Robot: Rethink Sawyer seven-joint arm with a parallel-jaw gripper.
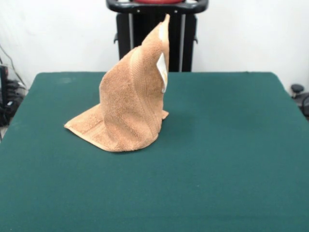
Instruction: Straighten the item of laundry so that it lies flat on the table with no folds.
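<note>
- Task judged well short of done: towel [129, 108] hangs drawn up into a tall cone, peak near the top edge of the picture, only its lower hem resting on the bench [231, 169].
- Sits left of centre on the bench, toward the far half; one corner splayed flat to the left, the rest twisted and rising.
- Lifted corner at the peak looks held from above, yet no gripper shows; cannot tell how wide it stands or whether it grips the cloth at all.
- Left to do, as a judgement: carry the raised corner out and away from the grounded hem, lay the cloth down, then clear the twist and the fold running down the middle.
- Risk, likely: lowering straight down would only heap the cloth on itself.
- Bench: dark green, felt-like, wide and bare round the towel, with ample room on every side to spread it.
- Room: white wall [251, 34] behind; black upright stand [157, 38] at the far edge with a black bar and a strip of red on top.
- Dark clutter and cables [7, 92] at the left edge, a small dark object [298, 92] at the right edge, both off the bench.
- Woven band runs in a curve down the towel's face.
- White label [162, 70] hangs on the upper right edge, just below the peak.
</note>
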